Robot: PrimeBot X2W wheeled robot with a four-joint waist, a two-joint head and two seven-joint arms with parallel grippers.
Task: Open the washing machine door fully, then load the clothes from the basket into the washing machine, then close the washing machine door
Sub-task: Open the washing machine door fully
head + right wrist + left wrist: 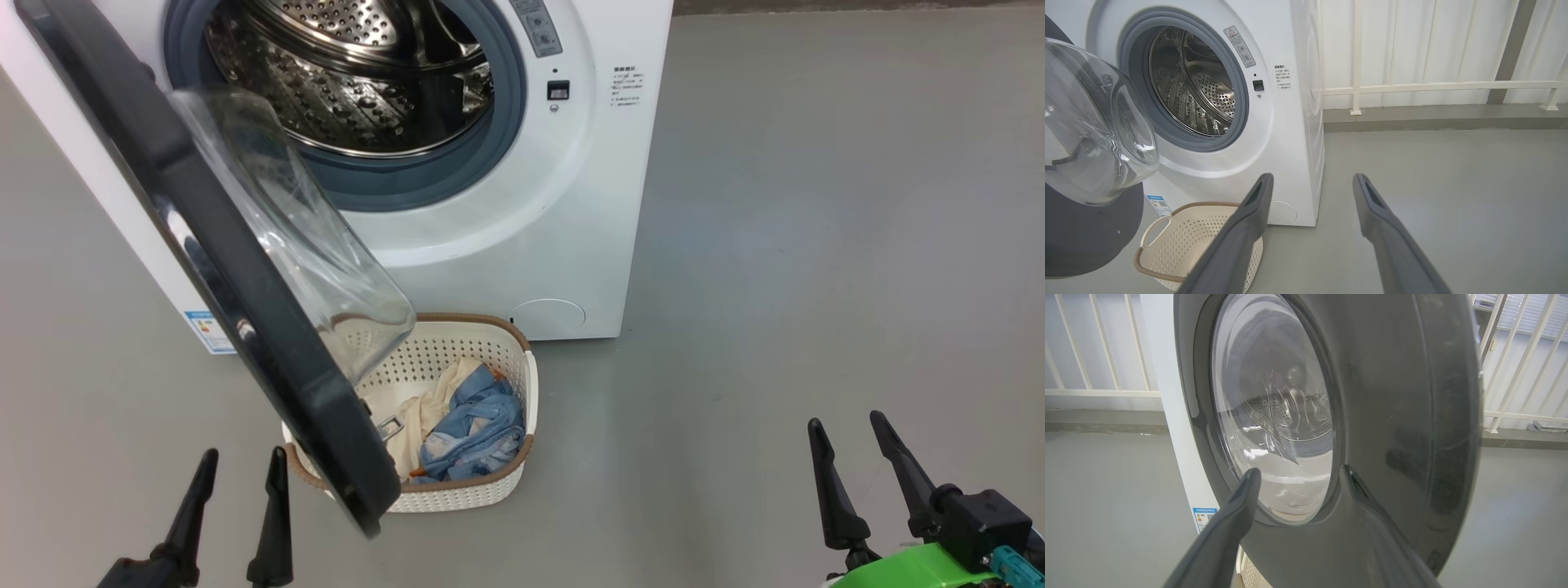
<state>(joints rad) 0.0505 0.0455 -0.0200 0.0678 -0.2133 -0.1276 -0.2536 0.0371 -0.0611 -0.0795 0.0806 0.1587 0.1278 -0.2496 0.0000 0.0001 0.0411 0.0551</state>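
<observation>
The white washing machine (571, 204) stands at the top of the head view, its steel drum (351, 73) exposed. Its glossy black door (220, 269) swings out partway toward me, the clear glass bowl (302, 245) bulging over the basket (510, 347). Blue denim and cream clothes (465, 425) lie inside the basket. My left gripper (241, 461) is open at the lower left, just outside the door's outer face (1392, 416). My right gripper (849, 429) is open at the lower right, well away from the basket (1167, 241) and the machine (1290, 134).
Grey floor (816, 245) spreads wide to the right of the machine. A white railing (1437, 86) runs along the wall behind it. A blue energy sticker (211, 331) marks the machine's lower left corner.
</observation>
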